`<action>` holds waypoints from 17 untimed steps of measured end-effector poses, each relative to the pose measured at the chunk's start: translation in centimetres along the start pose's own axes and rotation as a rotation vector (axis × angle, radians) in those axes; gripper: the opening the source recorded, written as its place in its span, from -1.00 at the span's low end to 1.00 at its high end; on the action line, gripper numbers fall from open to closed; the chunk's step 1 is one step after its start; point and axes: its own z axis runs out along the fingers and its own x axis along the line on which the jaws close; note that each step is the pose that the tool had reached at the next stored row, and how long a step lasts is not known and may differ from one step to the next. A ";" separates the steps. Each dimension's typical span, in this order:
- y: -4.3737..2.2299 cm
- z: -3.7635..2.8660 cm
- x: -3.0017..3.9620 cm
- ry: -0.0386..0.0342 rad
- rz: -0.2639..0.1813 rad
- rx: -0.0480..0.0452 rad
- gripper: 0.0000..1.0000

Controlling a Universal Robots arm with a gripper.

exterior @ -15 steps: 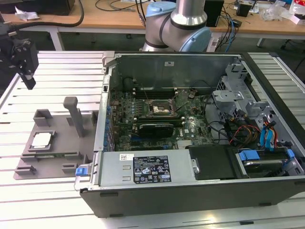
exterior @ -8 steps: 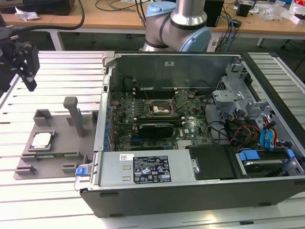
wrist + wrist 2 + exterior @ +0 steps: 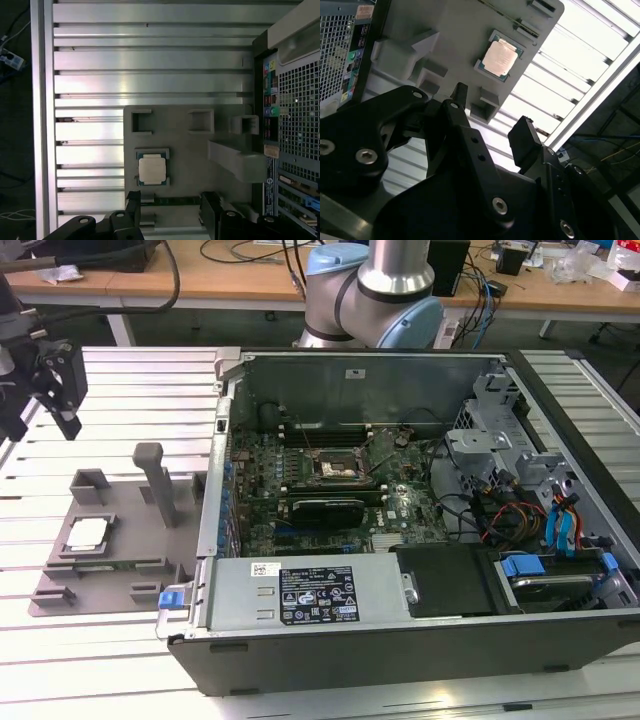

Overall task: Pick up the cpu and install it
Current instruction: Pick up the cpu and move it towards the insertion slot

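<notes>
The cpu [image 3: 85, 533] is a small square chip with a silvery top. It lies flat in a recess of the grey fixture plate [image 3: 110, 575], at the exterior view's left. My gripper [image 3: 47, 412] hangs above the slatted table behind the plate, away from the cpu and touching nothing. In both wrist views the cpu [image 3: 152, 169] [image 3: 499, 56] sits just beyond the black fingers. The gripper [image 3: 171, 209] [image 3: 492, 117] is open with nothing between its fingers. The black socket [image 3: 338, 468] with its metal frame sits on the motherboard inside the open computer case [image 3: 520, 640].
Upright grey posts [image 3: 155, 480] stand on the fixture plate between the cpu and the case wall. The case holds cables, drive bays and a power supply [image 3: 310, 592]. The arm's base [image 3: 375, 290] stands behind the case. Slatted aluminium table [image 3: 150, 75] surrounds the plate.
</notes>
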 end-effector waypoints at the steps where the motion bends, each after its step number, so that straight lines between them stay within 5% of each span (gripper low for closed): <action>1: 0.00 0.08 0.00 0.0000 0.000 0.0000 0.21; 17: 0.04 2.08 0.06 0.0000 0.000 0.0000 0.21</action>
